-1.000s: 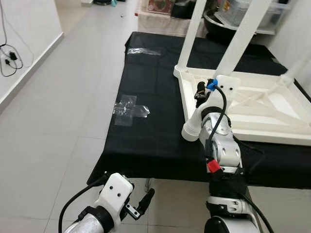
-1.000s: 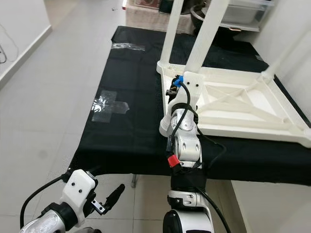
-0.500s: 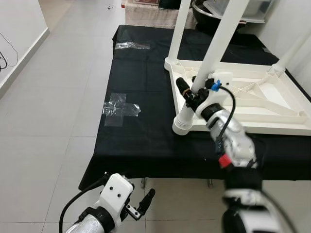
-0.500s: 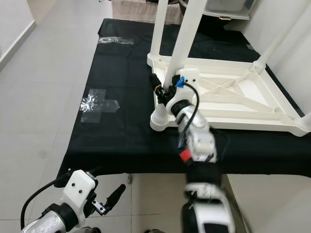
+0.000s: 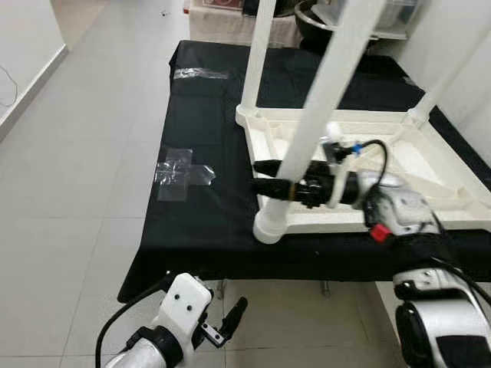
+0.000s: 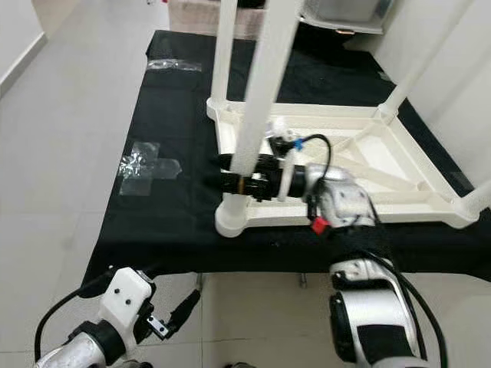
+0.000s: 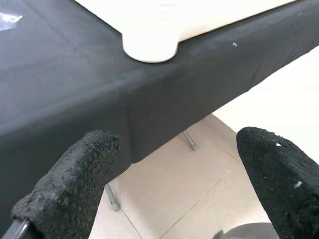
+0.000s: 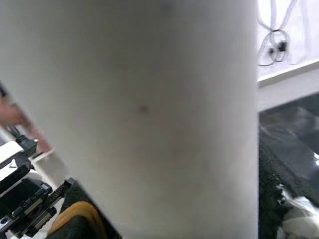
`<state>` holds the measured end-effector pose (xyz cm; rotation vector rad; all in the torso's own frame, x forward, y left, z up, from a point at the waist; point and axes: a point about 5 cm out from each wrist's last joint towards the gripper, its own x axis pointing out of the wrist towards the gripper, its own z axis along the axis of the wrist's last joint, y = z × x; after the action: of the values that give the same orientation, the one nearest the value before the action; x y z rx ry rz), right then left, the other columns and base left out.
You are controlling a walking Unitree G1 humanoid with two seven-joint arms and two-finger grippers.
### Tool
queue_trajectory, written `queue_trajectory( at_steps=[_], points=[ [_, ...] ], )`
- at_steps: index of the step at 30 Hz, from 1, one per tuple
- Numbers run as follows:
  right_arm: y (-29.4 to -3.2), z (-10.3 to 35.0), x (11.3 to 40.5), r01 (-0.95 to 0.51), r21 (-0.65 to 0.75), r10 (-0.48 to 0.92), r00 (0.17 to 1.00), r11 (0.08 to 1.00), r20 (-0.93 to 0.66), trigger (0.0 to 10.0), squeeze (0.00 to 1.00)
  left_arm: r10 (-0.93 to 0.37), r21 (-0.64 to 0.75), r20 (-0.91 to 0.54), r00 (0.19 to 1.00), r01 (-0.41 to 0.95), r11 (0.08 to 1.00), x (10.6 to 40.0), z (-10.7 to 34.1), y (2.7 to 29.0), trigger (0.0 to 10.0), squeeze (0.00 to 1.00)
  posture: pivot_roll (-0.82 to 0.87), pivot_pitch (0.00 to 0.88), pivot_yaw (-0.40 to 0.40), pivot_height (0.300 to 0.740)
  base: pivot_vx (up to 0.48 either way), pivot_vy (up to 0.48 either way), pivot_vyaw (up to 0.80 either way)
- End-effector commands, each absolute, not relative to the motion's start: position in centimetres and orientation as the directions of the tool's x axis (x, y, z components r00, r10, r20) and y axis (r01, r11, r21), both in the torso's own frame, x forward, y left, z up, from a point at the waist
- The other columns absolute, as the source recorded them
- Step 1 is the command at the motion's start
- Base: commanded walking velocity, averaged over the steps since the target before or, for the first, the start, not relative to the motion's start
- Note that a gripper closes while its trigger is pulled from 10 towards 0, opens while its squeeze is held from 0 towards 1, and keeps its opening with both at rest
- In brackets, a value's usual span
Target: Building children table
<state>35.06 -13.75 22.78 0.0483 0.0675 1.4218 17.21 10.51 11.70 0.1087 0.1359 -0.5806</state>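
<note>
Children's table (image 5: pixel 399 165): white moulded plastic, lying upside down on the black cloth, its ribbed underside up; its far right side is cut off by the frame edge.
Near leg (image 5: pixel 311 130): a smooth white round tube rising at a slant from a rounded corner socket (image 5: pixel 270 224) near the cloth's front edge (its top runs out of the picture).
Other legs: one upright at the far left corner (image 5: pixel 255 54), one slanting at the far right (image 5: pixel 449 73), both cut off above.
Right gripper (image 5: pixel 265 178): reaches in from the right, level with the low part of the near leg; its black fingers (image 6: pixel 222 172) pass on either side of the tube and appear clamped on it, though the contact itself is hidden behind the leg.
Right wrist view: the white tube (image 8: pixel 149 114) very close and blurred; beside it, a cable at a pale wall.
Left gripper (image 7: pixel 169 164): hangs low before the table edge, its knobbly black pads (image 7: pixel 75 179) set wide apart, holding nothing.
Black cloth (image 5: pixel 199 130): matte fabric draped over a low surface, hanging over the front edge.
Tape (image 5: pixel 180 170): a shiny clear cross stuck on the cloth, left of the white table; another strip (image 5: pixel 201 73) farther back.
Floor (image 5: pixel 77 153): pale grey tiles.
</note>
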Motion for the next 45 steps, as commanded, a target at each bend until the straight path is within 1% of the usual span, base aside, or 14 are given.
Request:
queue_trajectory(
  at_steps=[1, 2, 3, 11, 14, 19, 27, 31, 32, 34, 35, 40, 41, 45],
  points=[
    [-13.0, 23.3, 35.4, -0.993, 0.047, 0.994, 0.108, 0.108, -0.010, 8.8, 0.00, -0.540, 0.059, -0.166, 0.826, 0.554, 0.830, 16.9, 11.5, 10.4, 10.0, 0.00, 0.14, 0.106, -0.153, 0.740, 0.000, 0.000, 0.00],
    [-13.0, 23.3, 35.4, -0.993, 0.047, 0.994, 0.108, 0.108, -0.010, 8.8, 0.00, -0.540, 0.059, -0.166, 0.826, 0.554, 0.830, 16.9, 11.5, 10.4, 10.0, 0.00, 0.14, 0.106, -0.153, 0.740, 0.000, 0.000, 0.00],
    [-12.5, 23.6, 35.7, -0.992, 0.039, 0.993, 0.120, 0.119, 0.017, 0.0, 0.00, -0.540, 0.059, -0.166, 0.825, 0.555, 0.830, 16.8, 11.5, 10.3, 10.0, 0.00, 0.15, 0.105, -0.156, 0.740, 0.000, 0.000, 0.00],
    [-12.0, 24.6, 37.5, -0.915, 0.027, 0.907, 0.402, 0.402, 0.129, 0.0, 0.00, -0.543, 0.065, -0.170, 0.822, 0.559, 0.827, 16.6, 11.5, 10.4, 10.0, 0.00, 0.14, 0.098, -0.154, 0.740, 0.000, 0.000, 0.00],
    [-12.9, 23.9, 38.9, -0.666, 0.056, 0.660, 0.745, 0.744, 0.099, 0.0, 0.00, -0.548, 0.059, -0.172, 0.819, 0.564, 0.824, 16.7, 11.4, 10.4, 10.0, 0.00, 0.13, 0.096, -0.140, 0.740, 0.000, 0.000, 0.00],
    [-15.6, 22.4, 38.9, -0.212, 0.074, 0.209, 0.977, 0.974, 0.052, 0.0, 0.00, -0.553, 0.056, -0.175, 0.814, 0.569, 0.820, 16.8, 11.3, 10.5, 10.0, 0.00, 0.12, 0.097, -0.137, 0.740, 0.000, 0.000, 0.00],
    [-14.1, 21.3, 35.2, 0.251, 0.138, -0.256, 0.967, 0.958, 0.012, 0.0, 0.00, -0.556, 0.055, -0.176, 0.812, 0.572, 0.818, 17.0, 11.2, 10.4, 10.0, 0.00, 0.12, 0.101, -0.138, 0.740, 0.000, 0.000, 0.00],
    [-13.0, 21.3, 34.9, 0.271, 0.162, -0.274, 0.962, 0.949, -0.002, 0.0, 0.00, -0.553, 0.061, -0.175, 0.814, 0.570, 0.819, 17.0, 11.3, 10.4, 10.0, 0.00, 0.13, 0.101, -0.140, 0.740, 0.000, 0.000, 0.00],
    [-12.1, 21.3, 35.0, 0.229, 0.184, -0.232, 0.973, 0.956, -0.005, 10.0, 0.00, -0.551, 0.063, -0.174, 0.816, 0.568, 0.821, 17.0, 11.3, 10.4, 10.0, 0.00, 0.13, 0.101, -0.139, 0.740, 0.000, 0.000, 0.00],
    [-10.5, 21.8, 35.3, 0.058, 0.252, -0.077, 0.995, 0.966, 0.065, 10.0, 0.13, -0.548, 0.063, -0.173, 0.818, 0.564, 0.823, 17.0, 11.3, 10.4, 10.0, 0.00, 0.13, 0.102, -0.140, 0.740, 0.000, 0.000, 0.00],
    [-10.3, 22.1, 35.3, 0.008, 0.236, -0.034, 0.994, 0.972, 0.108, 10.0, 1.00, -0.548, 0.062, -0.172, 0.819, 0.564, 0.823, 16.9, 11.4, 10.4, 10.0, 0.00, 0.12, 0.104, -0.137, 0.740, 0.000, 0.000, 0.00],
    [-11.1, 22.7, 35.2, -0.099, 0.149, 0.069, 0.979, 0.984, 0.192, 10.0, 1.00, -0.550, 0.058, -0.171, 0.817, 0.566, 0.822, 16.9, 11.3, 10.4, 10.0, 0.00, 0.12, 0.104, -0.141, 0.740, 0.000, 0.000, 0.00],
    [-11.1, 22.8, 35.3, -0.323, 0.136, 0.291, 0.933, 0.937, 0.214, 10.0, 0.00, -0.551, 0.056, -0.172, 0.817, 0.567, 0.822, 16.9, 11.3, 10.4, 10.0, 0.00, 0.12, 0.105, -0.141, 0.740, 0.000, 0.000, 0.00],
    [-11.8, 22.3, 35.6, -0.527, 0.073, 0.514, 0.846, 0.847, 0.145, 10.0, 0.00, -0.551, 0.054, -0.171, 0.816, 0.567, 0.822, 17.0, 11.3, 10.4, 10.0, 0.00, 0.12, 0.106, -0.140, 0.740, 0.000, 0.000, 0.00]
  ],
)
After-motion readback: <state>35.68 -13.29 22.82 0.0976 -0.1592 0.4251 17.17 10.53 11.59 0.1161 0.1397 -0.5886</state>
